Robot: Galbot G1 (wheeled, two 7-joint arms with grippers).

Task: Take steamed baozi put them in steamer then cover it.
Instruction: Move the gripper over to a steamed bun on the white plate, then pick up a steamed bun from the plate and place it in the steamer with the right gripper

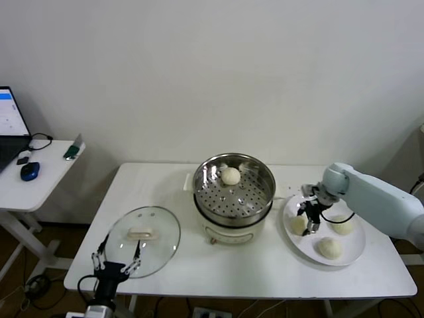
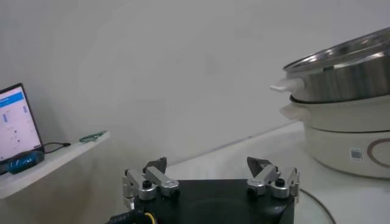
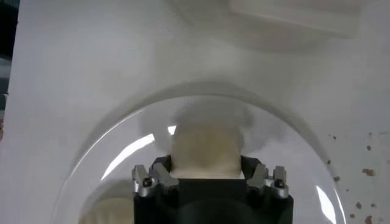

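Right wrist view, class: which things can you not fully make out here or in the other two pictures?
- Right tool: whether it actually grips the baozi; its own body hides the tips.
- Plate: cut off by the frame edge.
- Steamer inside, left wrist view: hidden by its wall.
- Cover: left tool overlaps its edge.

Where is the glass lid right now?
In the head view the cover lies flat on the table's front-left part, left of the steamer, not on it. The left gripper, open, sits at its near edge.
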